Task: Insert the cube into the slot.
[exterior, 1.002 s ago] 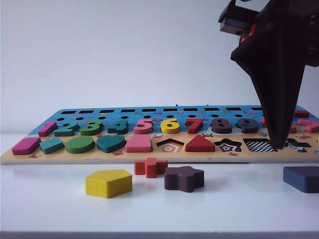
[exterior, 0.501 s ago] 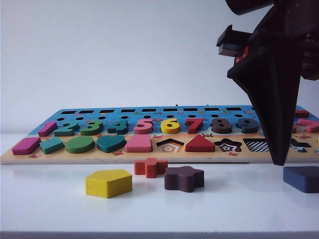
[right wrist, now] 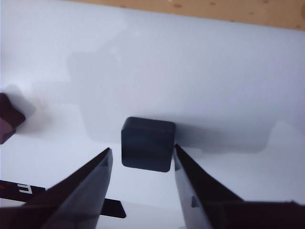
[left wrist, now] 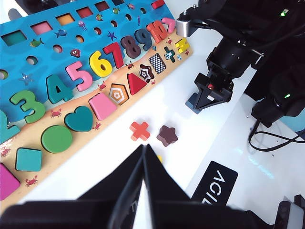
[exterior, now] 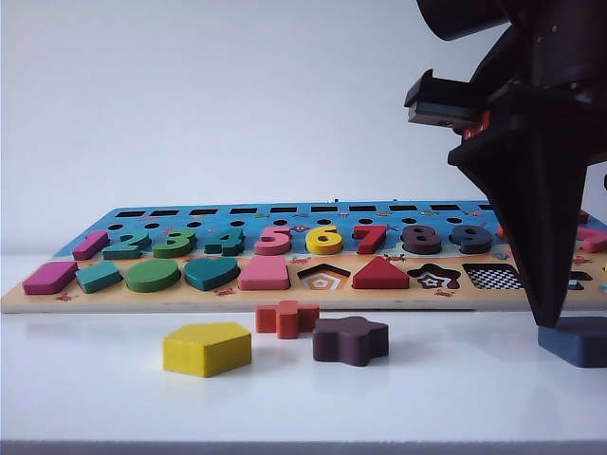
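Observation:
The cube (exterior: 575,343) is a dark navy block lying flat on the white table at the right, in front of the board. My right gripper (exterior: 549,320) points down at it. In the right wrist view the cube (right wrist: 147,143) lies between the right gripper's (right wrist: 142,149) open fingers: one finger is against its side, the other stands a gap away. The slot (exterior: 491,277), a checkered square recess, is on the board just behind; it also shows in the left wrist view as the slot (left wrist: 157,63). My left gripper (left wrist: 144,147) is shut and empty, hovering above the table near the loose blocks.
The long wooden shape board (exterior: 285,296) with numbers and shapes spans the back. Loose on the table lie a yellow pentagon (exterior: 207,348), an orange-red cross (exterior: 286,318) and a dark brown star (exterior: 350,340). A black labelled plate (left wrist: 214,183) and cables (left wrist: 267,138) sit beyond.
My right gripper has moved down and to the right, from in front of the checkered slot to the cube on the table. The blocks have not moved.

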Robot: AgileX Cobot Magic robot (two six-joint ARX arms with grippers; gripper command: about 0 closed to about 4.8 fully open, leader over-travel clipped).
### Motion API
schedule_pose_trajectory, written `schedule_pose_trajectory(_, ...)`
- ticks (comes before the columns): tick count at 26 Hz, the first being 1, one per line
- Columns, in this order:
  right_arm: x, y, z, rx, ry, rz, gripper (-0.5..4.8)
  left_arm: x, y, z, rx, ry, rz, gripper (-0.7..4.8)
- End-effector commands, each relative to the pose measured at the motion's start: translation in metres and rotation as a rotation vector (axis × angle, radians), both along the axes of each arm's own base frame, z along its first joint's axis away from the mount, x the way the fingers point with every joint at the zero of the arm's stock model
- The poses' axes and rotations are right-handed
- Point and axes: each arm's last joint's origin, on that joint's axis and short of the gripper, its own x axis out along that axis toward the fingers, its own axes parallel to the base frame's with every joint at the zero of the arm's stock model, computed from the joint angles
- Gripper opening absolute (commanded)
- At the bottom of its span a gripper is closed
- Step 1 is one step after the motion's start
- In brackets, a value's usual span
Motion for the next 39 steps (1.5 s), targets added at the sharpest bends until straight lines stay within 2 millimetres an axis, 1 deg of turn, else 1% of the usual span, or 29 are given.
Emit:
schedule_pose_trajectory(1, 0.000, 0.001, 0.001, 0.000, -0.011, -0.001, 2.16, 0.000, 0.000, 0.002, -0.009, -0.017, -0.013, 0.10)
schedule_pose_trajectory(5, 0.000, 0.000, 0.000, -0.010, -0.014, -0.001, 1.84, 0.001, -0.001, 0.002, -0.010, -0.020, -0.014, 0.10)
schedule_pose_trajectory(11, -0.001, 0.000, -0.001, -0.029, -0.020, 0.003, 1.81, 0.000, 0.000, 0.003, -0.013, -0.029, -0.014, 0.10)
schedule_pose_trajectory(14, -0.001, 0.000, -0.001, -0.023, -0.017, 0.003, 2.21, 0.000, 0.000, 0.003, -0.012, -0.030, -0.014, 0.10)
schedule_pose_trajectory(17, 0.000, 0.001, -0.001, -0.020, -0.020, 0.004, 2.86, 0.000, 0.000, 0.003, -0.012, -0.030, -0.014, 0.10)
schedule_pose_trajectory(21, 0.000, 0.001, 0.000, -0.017, -0.019, 0.003, 3.02, -0.002, 0.000, 0.004, -0.012, -0.037, -0.010, 0.10)
schedule_pose_trajectory(28, -0.001, 0.004, -0.001, -0.015, -0.034, 0.016, 3.01, -0.001, 0.000, 0.004, -0.012, -0.037, -0.010, 0.10)
schedule_pose_trajectory(31, -0.001, 0.009, -0.007, -0.046, -0.026, 0.034, 3.00, -0.002, 0.000, 0.004, -0.012, -0.037, -0.011, 0.10)
schedule_pose_trajectory(34, 0.000, 0.012, -0.014, -0.073, -0.011, 0.041, 2.76, -0.001, 0.000, 0.003, -0.012, -0.036, -0.010, 0.10)
schedule_pose_trajectory(37, 0.000, 0.012, -0.015, -0.089, -0.010, 0.041, 2.51, -0.001, 0.000, 0.003, -0.012, -0.036, -0.011, 0.10)
schedule_pose_trajectory(39, -0.001, 0.011, -0.015, -0.095, -0.003, 0.041, 2.50, -0.001, 0.000, 0.003, -0.012, -0.036, -0.011, 0.10)
